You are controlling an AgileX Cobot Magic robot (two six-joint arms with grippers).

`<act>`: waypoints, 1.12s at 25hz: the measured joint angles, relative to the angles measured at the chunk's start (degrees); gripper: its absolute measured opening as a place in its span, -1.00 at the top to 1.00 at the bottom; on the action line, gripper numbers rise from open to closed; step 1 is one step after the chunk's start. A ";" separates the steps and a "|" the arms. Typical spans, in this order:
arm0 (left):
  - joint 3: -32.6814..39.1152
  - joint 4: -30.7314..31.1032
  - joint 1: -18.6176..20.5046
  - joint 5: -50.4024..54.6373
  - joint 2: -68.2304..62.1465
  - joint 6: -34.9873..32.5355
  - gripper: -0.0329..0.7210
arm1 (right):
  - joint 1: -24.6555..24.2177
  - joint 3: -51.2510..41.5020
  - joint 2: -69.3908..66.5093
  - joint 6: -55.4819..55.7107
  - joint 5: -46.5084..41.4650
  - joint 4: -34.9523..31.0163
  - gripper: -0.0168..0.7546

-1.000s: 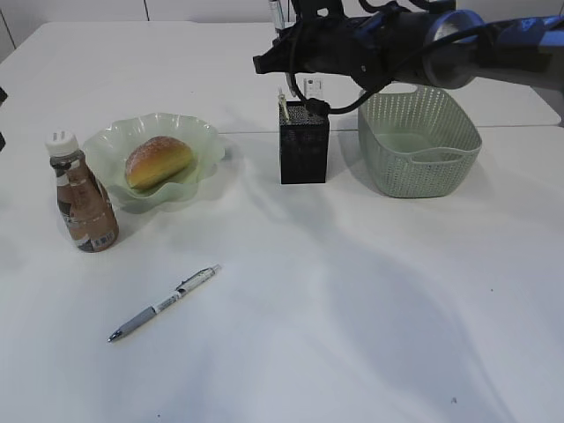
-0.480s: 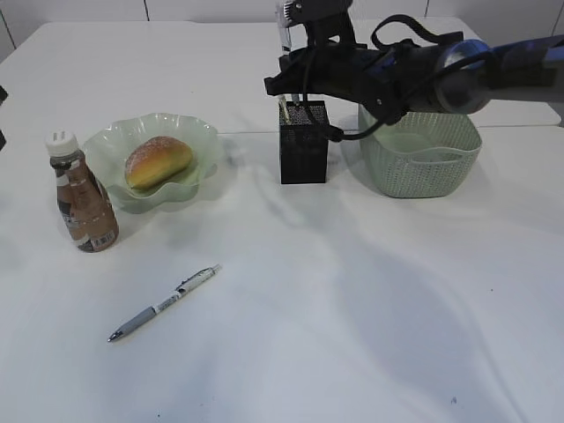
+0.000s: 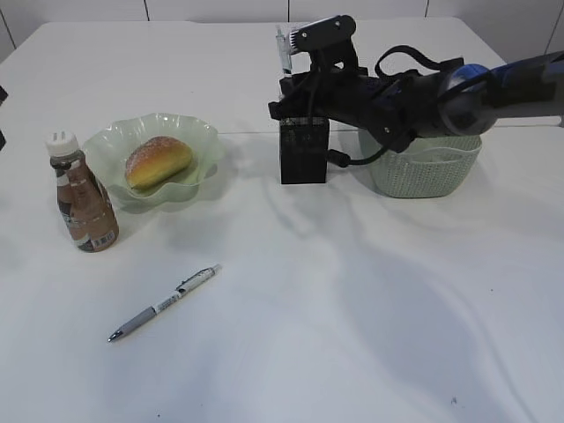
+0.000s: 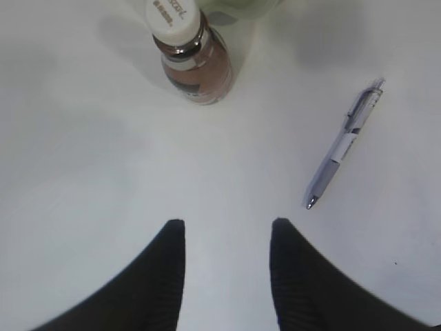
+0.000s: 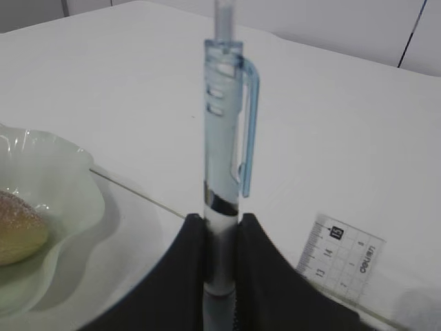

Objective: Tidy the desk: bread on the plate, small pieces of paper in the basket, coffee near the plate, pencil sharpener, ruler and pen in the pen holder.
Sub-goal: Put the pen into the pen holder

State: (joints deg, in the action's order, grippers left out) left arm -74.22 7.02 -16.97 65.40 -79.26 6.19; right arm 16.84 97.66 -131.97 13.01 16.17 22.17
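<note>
My right gripper (image 3: 287, 88) is shut on a clear pale-blue pen (image 3: 282, 46) and holds it upright just above the black mesh pen holder (image 3: 304, 157). The right wrist view shows the pads (image 5: 196, 241) clamped on the pen's barrel (image 5: 224, 138), with a clear ruler (image 5: 341, 258) below. A second pen, grey and white (image 3: 165, 302), lies on the table in front. The bread (image 3: 157, 161) sits on the green wavy plate (image 3: 203, 141), and the coffee bottle (image 3: 81, 196) stands beside it. My left gripper (image 4: 226, 231) is open and empty above the table, near the bottle (image 4: 187, 52) and the lying pen (image 4: 344, 141).
A green mesh basket (image 3: 436, 167) stands right of the pen holder, partly behind my right arm. A table seam runs behind the plate and holder. The plate's rim (image 5: 76, 186) and bread (image 5: 17, 234) show at the left of the right wrist view.
My right arm has come down and slightly right, lowering the upright pen towards the pen holder. Nothing else on the table has moved.
</note>
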 joint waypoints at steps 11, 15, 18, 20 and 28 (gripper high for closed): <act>0.00 0.00 0.00 0.00 0.00 0.11 0.16 | -1.87 -0.86 0.00 0.00 1.04 0.00 0.69; 0.00 0.00 0.00 0.00 0.00 0.11 0.16 | -1.87 -0.86 0.00 0.00 1.04 0.13 0.69; 0.00 0.00 0.00 0.00 0.00 0.32 0.16 | -1.87 -0.86 0.00 0.00 0.70 0.16 0.69; 0.00 0.00 0.00 0.00 0.00 0.57 0.16 | -1.87 -0.86 0.00 0.00 0.70 0.16 0.69; 0.00 -0.10 0.00 0.00 0.00 0.64 0.16 | -1.87 -0.86 0.00 0.00 0.62 0.16 0.69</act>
State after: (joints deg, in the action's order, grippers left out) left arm -74.22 6.92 -16.97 65.40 -79.26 6.83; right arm 14.97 96.79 -131.97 13.01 16.79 22.32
